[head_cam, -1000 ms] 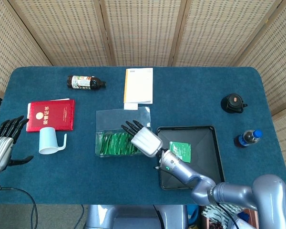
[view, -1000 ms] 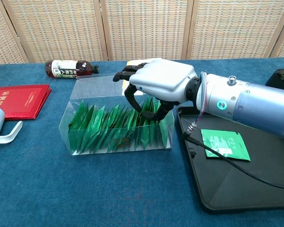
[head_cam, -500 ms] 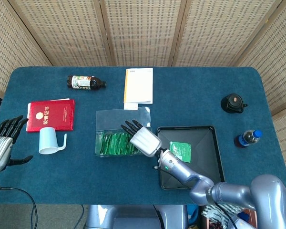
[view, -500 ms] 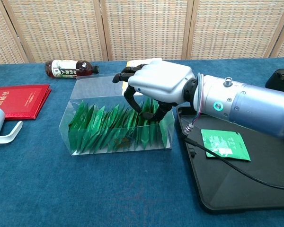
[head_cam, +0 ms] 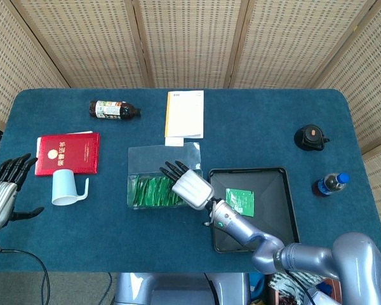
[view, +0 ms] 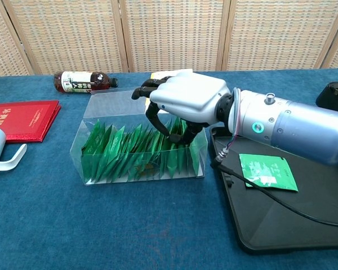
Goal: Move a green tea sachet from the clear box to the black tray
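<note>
The clear box [view: 101, 107] sits mid-table, filled with a row of upright green tea sachets [view: 124, 152]. My right hand [view: 186, 101] hovers over the box's right end, its dark fingers [view: 156, 121] curled down among the sachet tops; no sachet is lifted. In the head view the same hand [head_cam: 190, 186] covers the box's [head_cam: 162, 155] right part. The black tray [view: 304, 219] lies just right of the box with one green sachet [view: 267, 171] flat in it. My left hand [head_cam: 3, 190] rests at the table's left edge, fingers spread, holding nothing.
A red booklet [head_cam: 67, 153] and a white cup [head_cam: 66, 188] lie left of the box. A brown bottle [head_cam: 114, 109] and a yellow-white leaflet [head_cam: 185, 114] lie behind it. A black pot [head_cam: 311, 137] and a blue-capped bottle [head_cam: 330, 183] stand at the right.
My right hand has stayed in place over the box and its fingers have gone no deeper among the sachets. The left hand has not moved.
</note>
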You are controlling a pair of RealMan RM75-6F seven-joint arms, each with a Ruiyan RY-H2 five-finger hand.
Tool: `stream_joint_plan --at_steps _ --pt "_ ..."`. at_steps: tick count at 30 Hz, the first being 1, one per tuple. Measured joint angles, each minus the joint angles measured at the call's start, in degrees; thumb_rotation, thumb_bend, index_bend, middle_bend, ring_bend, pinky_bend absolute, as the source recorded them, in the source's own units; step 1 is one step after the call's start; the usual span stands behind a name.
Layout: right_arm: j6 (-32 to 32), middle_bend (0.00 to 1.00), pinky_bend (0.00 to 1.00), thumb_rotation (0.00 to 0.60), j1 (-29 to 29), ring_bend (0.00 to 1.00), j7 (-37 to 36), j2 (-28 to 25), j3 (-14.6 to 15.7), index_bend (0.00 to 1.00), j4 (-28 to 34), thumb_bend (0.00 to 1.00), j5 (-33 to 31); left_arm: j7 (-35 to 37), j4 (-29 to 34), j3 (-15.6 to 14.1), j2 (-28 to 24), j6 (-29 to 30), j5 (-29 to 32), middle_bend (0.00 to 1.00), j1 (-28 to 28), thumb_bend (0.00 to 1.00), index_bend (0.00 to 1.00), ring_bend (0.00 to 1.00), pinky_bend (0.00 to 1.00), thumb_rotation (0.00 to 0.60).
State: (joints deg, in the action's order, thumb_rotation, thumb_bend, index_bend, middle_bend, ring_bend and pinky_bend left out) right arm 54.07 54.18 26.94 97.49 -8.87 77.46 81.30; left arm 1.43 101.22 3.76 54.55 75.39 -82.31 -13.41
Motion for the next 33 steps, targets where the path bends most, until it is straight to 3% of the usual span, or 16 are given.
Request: stream_joint_plan --at_steps 11,22,33 --pt "0.35 0.17 0.2 0.6 0.08 0.0 -0.87 0.43 -0.25 0.68 -0.15 0.68 0.38 0.07 -0.06 0.04 0.01 0.01 0.06 0.0 -0.01 0.02 0.0 0.0 0.0 0.6" --pt "0.96 0.18 0.2 0.6 -0.03 0.0 -1.02 0.08 -0.47 0.68 0.61 0.7 0.74 0.23 -0.07 0.04 -0.05 -0.05 0.04 0.0 -0.04 0.02 0.0 0.0 0.0 0.6" --pt "2.62 0.18 0.2 0.6 -0.61 0.0 0.9 -2.74 -1.04 0.68 5.35 0.7 1.35 0.78 -0.17 -0.09 -0.23 -0.15 -0.43 0.0 -0.11 0.02 0.0 0.0 0.0 0.6"
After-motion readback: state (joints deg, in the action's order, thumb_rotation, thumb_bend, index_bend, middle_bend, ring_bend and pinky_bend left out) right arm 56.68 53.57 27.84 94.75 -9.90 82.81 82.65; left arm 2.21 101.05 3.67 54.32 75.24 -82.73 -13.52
